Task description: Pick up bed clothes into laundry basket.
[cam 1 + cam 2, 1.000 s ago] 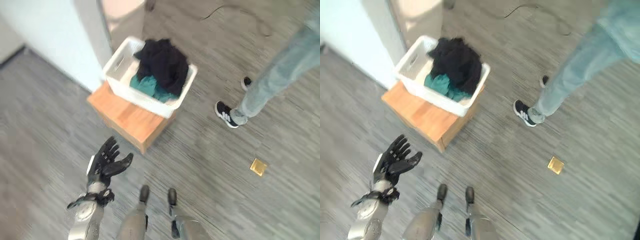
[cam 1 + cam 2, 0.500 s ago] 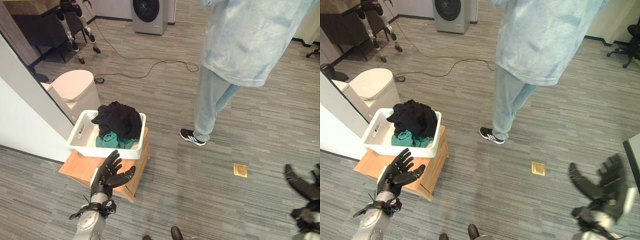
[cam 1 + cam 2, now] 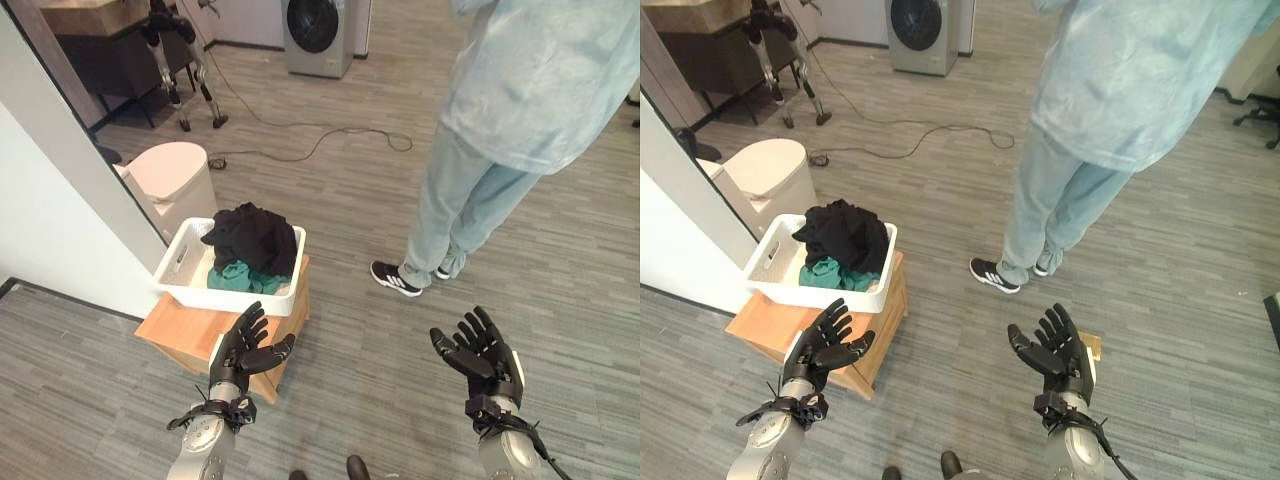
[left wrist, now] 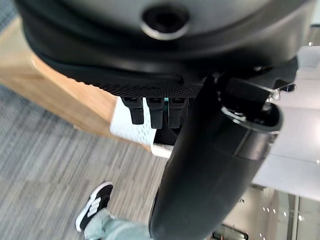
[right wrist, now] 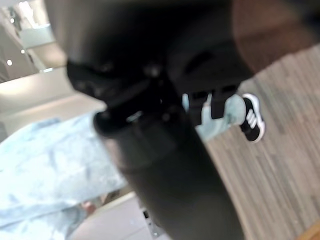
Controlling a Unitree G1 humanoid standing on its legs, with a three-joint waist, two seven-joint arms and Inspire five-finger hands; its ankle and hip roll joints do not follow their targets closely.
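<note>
Nothing readable anywhere, no labels or print legible enough to make out.

Biggest thing around: one person (image 3: 520, 110) in pale blue top and trousers, standing on the grey plank floor (image 3: 380, 330) to the right of the basket, two dark sneakers with white soles (image 3: 396, 279) planted there. Behind, against the far wall, one washing machine (image 3: 320, 22) with a round door. One rounded pale pink toilet (image 3: 172, 182) just beside the white wall panel (image 3: 50, 210), behind the basket. One low wooden box table (image 3: 215, 335) carrying one white laundry basket (image 3: 180, 285) with slotted handles.

Bed clothes already in the basket: one black bundle (image 3: 255, 237) heaped on top, spilling toward the right rim, plus one teal piece (image 3: 238, 276) tucked under it at the front. Two garments countable, no more visible.

Two hands raised in front of the camera, both empty. Left hand (image 3: 243, 351) hovering over the front corner of the wooden table, fingers spread and relaxed, thumb out, holding nothing. Right hand (image 3: 484, 355) well apart from the basket, over bare floor, palm facing inward, fingers splayed wide, also gripping nothing.

One small brass floor plate (image 3: 1090, 346) peeking out just behind the right hand.
</note>
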